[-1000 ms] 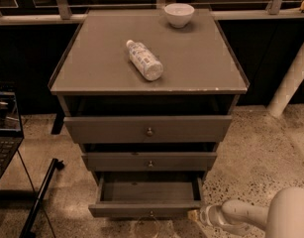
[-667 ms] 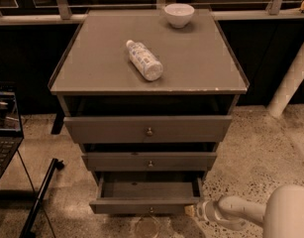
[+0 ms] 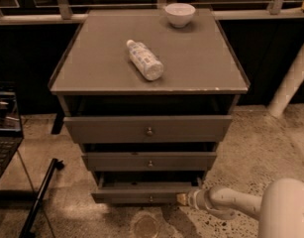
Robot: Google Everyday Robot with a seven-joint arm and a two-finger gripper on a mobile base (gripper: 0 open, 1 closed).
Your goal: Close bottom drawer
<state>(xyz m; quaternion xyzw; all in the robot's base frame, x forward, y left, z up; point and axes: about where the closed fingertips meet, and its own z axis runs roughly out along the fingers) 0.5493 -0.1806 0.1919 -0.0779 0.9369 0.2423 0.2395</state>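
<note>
Moved inward since a second ago: bottom drawer (image 3: 126, 196), with the tool (image 3: 183, 198) following it leftward

Item, bottom drawer: lowest of three in the table (image 3: 92, 68). Its front sits nearer the carcass than before, with a narrow dark strip of interior showing above it. It stands proud of the middle drawer (image 3: 117, 161).
Status: partly closed; judged to need a short further push.
Item, tool: low, at the drawer front's right end, seemingly touching it. Whether it is spread or pressed together cannot be told.
Item, arm (image 3: 230, 205): reaches in from lower right.
</note>
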